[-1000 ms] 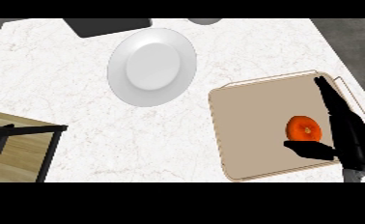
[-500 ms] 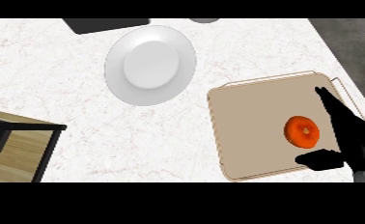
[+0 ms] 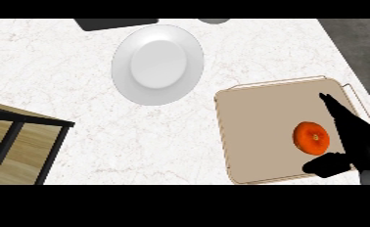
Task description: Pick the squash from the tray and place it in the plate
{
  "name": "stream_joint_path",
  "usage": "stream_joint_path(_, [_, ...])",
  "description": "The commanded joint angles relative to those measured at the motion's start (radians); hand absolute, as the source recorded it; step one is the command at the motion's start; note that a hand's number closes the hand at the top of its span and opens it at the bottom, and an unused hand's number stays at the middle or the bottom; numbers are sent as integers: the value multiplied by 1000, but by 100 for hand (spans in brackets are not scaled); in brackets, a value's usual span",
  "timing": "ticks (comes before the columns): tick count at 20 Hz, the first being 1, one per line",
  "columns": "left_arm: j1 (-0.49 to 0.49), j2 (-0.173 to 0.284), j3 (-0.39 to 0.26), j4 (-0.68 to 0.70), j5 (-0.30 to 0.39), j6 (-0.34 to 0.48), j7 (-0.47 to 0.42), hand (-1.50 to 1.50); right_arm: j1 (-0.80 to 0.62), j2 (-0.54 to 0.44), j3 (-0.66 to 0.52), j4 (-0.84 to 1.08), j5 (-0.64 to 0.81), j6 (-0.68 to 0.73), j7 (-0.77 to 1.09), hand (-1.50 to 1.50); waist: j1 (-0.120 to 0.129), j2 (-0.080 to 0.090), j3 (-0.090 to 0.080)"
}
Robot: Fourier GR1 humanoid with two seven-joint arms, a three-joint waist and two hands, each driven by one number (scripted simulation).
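An orange round squash (image 3: 312,137) lies on the beige tray (image 3: 253,123) toward its right side. My right hand (image 3: 350,135) sits just right of the squash, straight fingers pointing up the tray and the thumb (image 3: 327,164) jutting left below the squash. The hand is open and cups the squash from the right without curling round it. The white plate (image 3: 157,64) rests on the marble counter, up and to the left of the tray, with nothing on it. My left hand does not show.
A dark mat (image 3: 115,23) and a grey round object (image 3: 214,20) sit at the counter's far edge. A wooden stand with a black frame (image 3: 29,143) lies at the lower left. Dark floor shows past the counter's right edge.
The view has shifted, so tray and squash appear lower and farther right. My right hand's thumb has stayed below the squash.
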Motion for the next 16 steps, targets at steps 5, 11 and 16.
stream_joint_path(5, [-221, -73, -76, -85, -120, -155, -36, 0, -11, -15, -12, 45, -31, 81, 82, -150, 31, -11, -3])
stream_joint_path(11, [-303, -133, -127, -23, -110, -163, -21, 0, -2, 8, -4, 85, -30, 76, 73, -150, 42, -12, -2])
stream_joint_path(16, [-350, -154, -161, 0, -107, -172, -20, 0, -1, 13, -14, 129, -37, 89, 89, -150, 64, -15, -2])
